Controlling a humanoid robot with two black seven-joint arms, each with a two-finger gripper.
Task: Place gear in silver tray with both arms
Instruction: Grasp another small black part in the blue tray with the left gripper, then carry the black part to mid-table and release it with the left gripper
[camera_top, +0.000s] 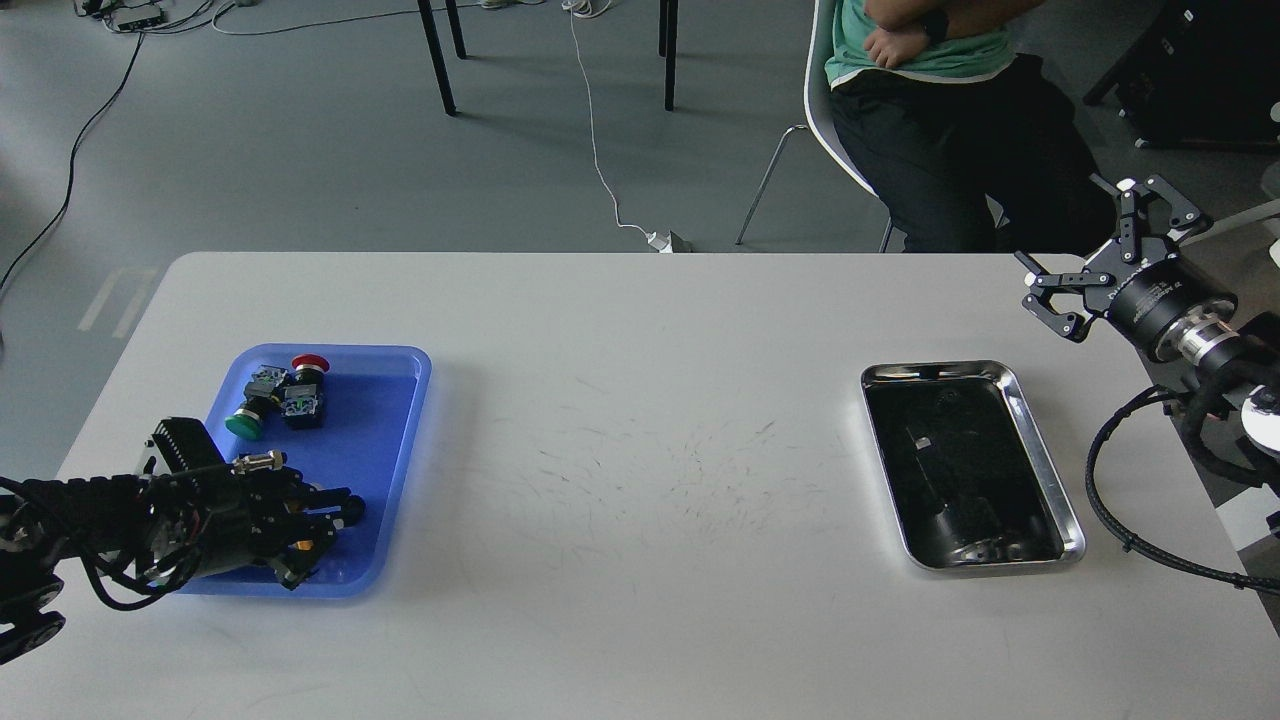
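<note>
Head view: the left gripper (325, 535) sits low inside a blue tray (400, 440) at the worktop's (640, 420) near left. It is dark and bunched against the tray's near end, so I cannot tell whether its fingers are open or closed, or whether a gear is held. Two push-button switches (280, 392), one red-capped and one green-capped, lie at the tray's far end. The silver tray (1040, 440) lies on the right, its dark bottom showing only reflections. The right gripper (1105, 255) hovers beyond it, fingers spread wide, holding nothing.
</note>
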